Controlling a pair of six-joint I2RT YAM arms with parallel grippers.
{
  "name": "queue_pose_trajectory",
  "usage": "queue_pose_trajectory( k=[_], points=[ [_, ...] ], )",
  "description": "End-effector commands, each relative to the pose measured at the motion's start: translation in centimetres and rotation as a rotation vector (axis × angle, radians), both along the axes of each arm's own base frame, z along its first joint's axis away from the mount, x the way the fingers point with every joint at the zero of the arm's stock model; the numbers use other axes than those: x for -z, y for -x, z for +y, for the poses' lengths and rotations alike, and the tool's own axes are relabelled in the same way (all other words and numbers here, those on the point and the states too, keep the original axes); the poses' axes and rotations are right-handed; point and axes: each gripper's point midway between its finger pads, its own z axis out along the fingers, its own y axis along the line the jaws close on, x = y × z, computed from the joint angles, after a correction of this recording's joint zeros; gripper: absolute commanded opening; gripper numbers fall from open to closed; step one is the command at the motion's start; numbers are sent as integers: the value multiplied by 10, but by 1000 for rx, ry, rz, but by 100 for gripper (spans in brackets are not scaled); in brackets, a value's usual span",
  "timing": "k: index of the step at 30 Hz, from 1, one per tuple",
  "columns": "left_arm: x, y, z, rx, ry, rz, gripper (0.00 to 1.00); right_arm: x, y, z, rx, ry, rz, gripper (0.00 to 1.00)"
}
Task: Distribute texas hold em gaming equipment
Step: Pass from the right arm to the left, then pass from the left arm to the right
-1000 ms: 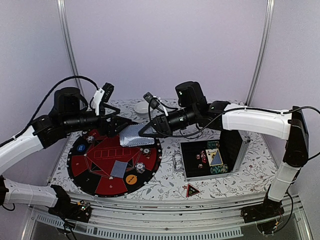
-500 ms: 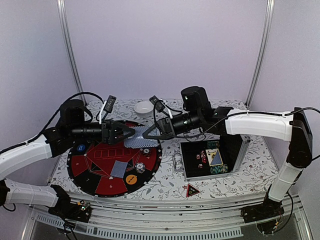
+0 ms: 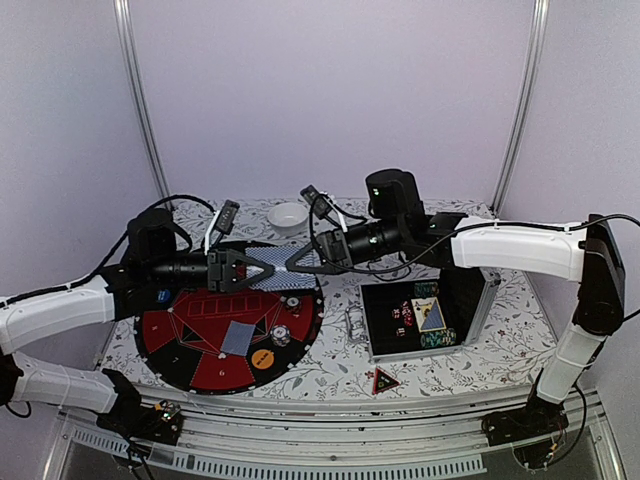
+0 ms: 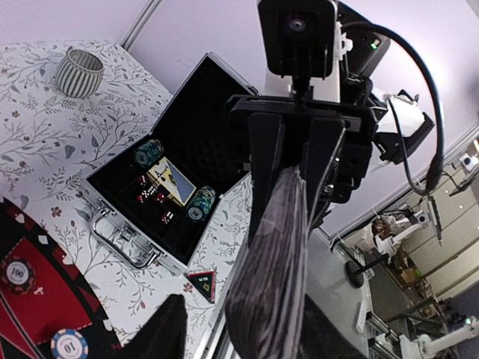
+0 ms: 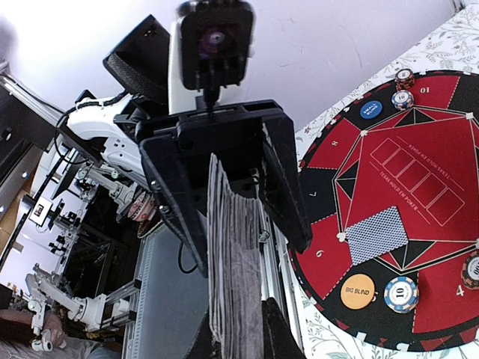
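Right gripper (image 3: 296, 263): reached left over the mat's far rim, with its jaws narrow and clamped on one end of the deck.
Left gripper (image 3: 262, 268): faced the right one tip to tip. Its jaws were partly wide, one on each side of the deck's free end. The right wrist view showed a slim gap on both sides.
Deck (image 5: 235, 254): had grey-blue patterned backs and was held in the air between the two grippers, above the mat's far edge. It was edge-on to both wrist cameras.
Mat (image 3: 200, 322): round, red and black, lay on the left half of the worktop (image 3: 330, 372).
Card (image 3: 239, 338): a single one lay face down on the mat's near middle.
Orange disc (image 3: 263, 359): marked BIG BLIND, lay on the mat near its front rim, just beside the card.
Blue disc (image 3: 162, 296): lay on the mat's left side, by the left arm.
Chips (image 3: 281, 335): one lay just right of the card, a few were near the mat's far rim, and more were stacked in the case.
Case (image 3: 385, 340): stood open to the right of the mat.
Marker (image 3: 384, 380): a red triangle, lay on the worktop in front of the case.
Bowl (image 3: 287, 215): white, stood at the far edge behind the grippers.
Cup (image 4: 79, 71): ribbed, stood on the worktop apart from the case.
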Motion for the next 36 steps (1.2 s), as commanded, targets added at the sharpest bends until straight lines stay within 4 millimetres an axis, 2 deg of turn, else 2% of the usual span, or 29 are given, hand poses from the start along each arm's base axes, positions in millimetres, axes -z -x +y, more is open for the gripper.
queue_pose_trajectory(
  k=[1,5,8,9,11,12,13,17,20,22,24,27,29,36],
  points=[
    [-8,6,-4,53,73,-7,43,-39,9,-2,-51,-102,-84,4],
    [-7,9,-8,81,86,1,26,-44,10,-2,-61,-118,-108,5],
    [-9,12,-11,103,96,10,1,-46,10,-2,-64,-124,-131,11],
    [-10,13,-11,109,101,15,0,-48,9,-3,-59,-127,-149,21],
    [-12,13,-10,101,107,13,0,-54,5,-7,-22,-127,-219,56],
    [-14,12,-9,87,105,14,0,-54,1,-11,13,-102,-247,87],
    [-13,10,-9,73,97,21,0,-57,-6,-15,56,-84,-309,99],
    [-14,7,-8,63,78,54,0,-68,-20,-40,170,-43,-672,99],
    [-20,8,-10,73,85,71,0,-70,-7,-52,124,-60,-1006,99],
    [-23,7,-11,74,90,82,0,-41,4,-55,28,-26,-1243,99],
    [-26,6,-12,74,89,93,0,-31,5,-54,-16,13,-1418,99],
    [-24,6,-13,78,80,120,0,-27,-5,-48,-37,66,-1476,99],
    [-23,6,-14,83,77,129,0,-19,-4,-42,-92,80,-1464,99],
    [-28,6,-14,84,89,131,0,-17,-7,-26,-116,59,-1451,99]
  ],
)
